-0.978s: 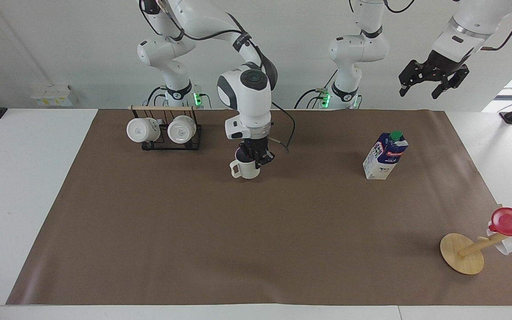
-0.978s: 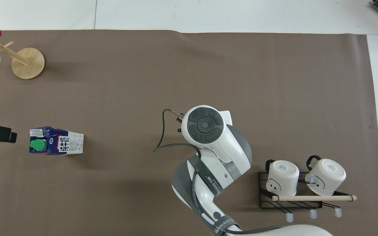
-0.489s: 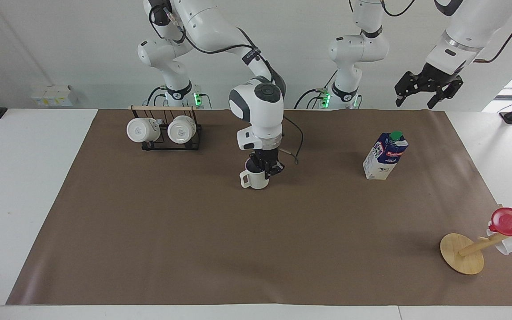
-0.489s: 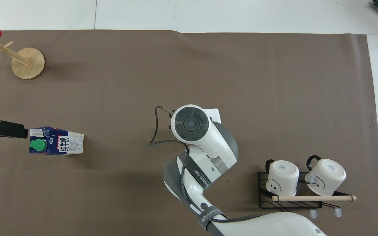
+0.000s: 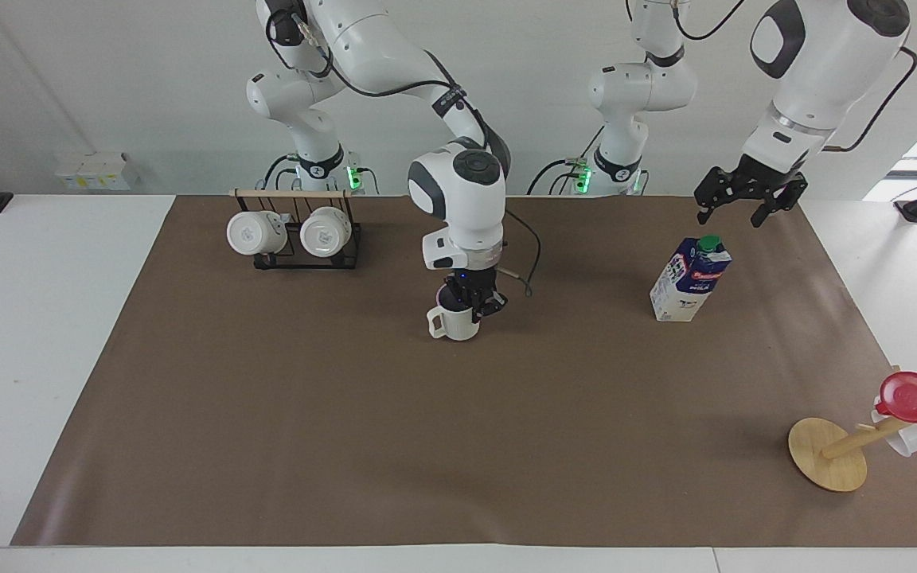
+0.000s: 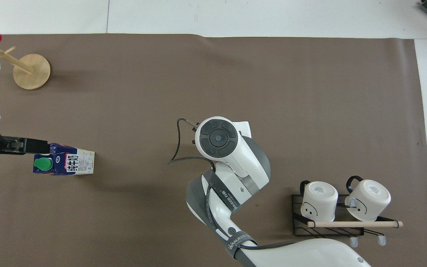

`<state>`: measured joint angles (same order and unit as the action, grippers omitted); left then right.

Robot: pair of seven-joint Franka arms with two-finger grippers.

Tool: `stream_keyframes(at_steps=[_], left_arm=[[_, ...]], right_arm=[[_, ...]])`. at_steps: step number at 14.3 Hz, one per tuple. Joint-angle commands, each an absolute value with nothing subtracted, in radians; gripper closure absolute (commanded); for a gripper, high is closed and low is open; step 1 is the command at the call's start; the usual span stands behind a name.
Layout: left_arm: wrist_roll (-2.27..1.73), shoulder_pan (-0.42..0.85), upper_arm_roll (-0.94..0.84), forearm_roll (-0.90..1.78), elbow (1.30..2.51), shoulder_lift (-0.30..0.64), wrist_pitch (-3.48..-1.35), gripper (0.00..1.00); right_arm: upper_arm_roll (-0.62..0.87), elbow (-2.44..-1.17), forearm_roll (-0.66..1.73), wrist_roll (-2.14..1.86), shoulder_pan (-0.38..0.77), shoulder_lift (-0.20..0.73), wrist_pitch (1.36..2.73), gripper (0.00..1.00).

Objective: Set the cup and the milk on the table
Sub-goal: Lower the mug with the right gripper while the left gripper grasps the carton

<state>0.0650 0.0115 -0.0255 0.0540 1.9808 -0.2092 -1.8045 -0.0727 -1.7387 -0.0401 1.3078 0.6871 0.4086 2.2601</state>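
Over the last second I have carried the cup (image 5: 454,321) a little toward the left arm's end of the table (image 5: 347,446) and lowered it; it now looks set down or nearly so on the brown sheet, near the middle of the table's width and on the robots' half, so I judge the cup's placing almost finished, with only the release left. The right gripper (image 5: 472,304) remains clamped on the cup's rim, fingertips together on the wall, one reaching inside; from overhead the arm's wrist hides cup and fingers alike. Meanwhile the left gripper (image 5: 739,200) has dropped from high up to hover just above the milk (image 5: 691,278), its jaws spread wide and holding nothing, not touching the carton. The milk stands upright on the sheet toward the left arm's end, well apart from the cup. That descent tells me the carton is next: I must come down around its top squarely, since a tall narrow carton could tip.
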Motion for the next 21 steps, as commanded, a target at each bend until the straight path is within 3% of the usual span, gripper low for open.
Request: stream_keyframes(at_steps=[1,3,4,5,7,9,12,15,21], left_arm=[[0.077,-0.003,-0.032,0.046,2.078,-0.252,-1.894,0.00],[0.077,0.000,-0.032,0.046,2.092,-0.250,-1.908,0.00],[0.077,0.005,-0.032,0.045,2.111,-0.250,-1.922,0.00],[0.077,0.011,-0.034,0.044,2.140,-0.252,-1.949,0.00],[0.077,0.015,-0.034,0.044,2.180,-0.259,-1.982,0.00],[0.078,0.015,-0.034,0.043,2.181,-0.259,-1.988,0.00],[0.078,0.015,-0.034,0.043,2.181,-0.259,-1.988,0.00],[0.080,0.012,-0.034,0.043,2.190,-0.258,-1.991,0.00],[0.130,0.000,-0.034,0.043,2.240,-0.262,-2.032,0.00]], right_arm=[[-0.067,-1.750,-0.063,1.330,0.681,0.411,2.272,1.00],[-0.067,-1.756,-0.063,1.325,0.681,0.410,2.275,0.99],[-0.067,-1.758,-0.061,1.325,0.678,0.410,2.275,0.89],[-0.067,-1.758,-0.061,1.325,0.677,0.410,2.275,0.72],[-0.067,-1.755,-0.061,1.324,0.676,0.410,2.275,0.28],[-0.067,-1.747,-0.066,1.307,0.675,0.410,2.275,0.00],[-0.071,-1.726,-0.049,1.252,0.669,0.396,2.269,0.00],[-0.069,-1.730,-0.043,1.201,0.650,0.325,2.246,0.00],[-0.071,-1.733,0.014,0.947,0.565,0.175,2.053,0.00]])
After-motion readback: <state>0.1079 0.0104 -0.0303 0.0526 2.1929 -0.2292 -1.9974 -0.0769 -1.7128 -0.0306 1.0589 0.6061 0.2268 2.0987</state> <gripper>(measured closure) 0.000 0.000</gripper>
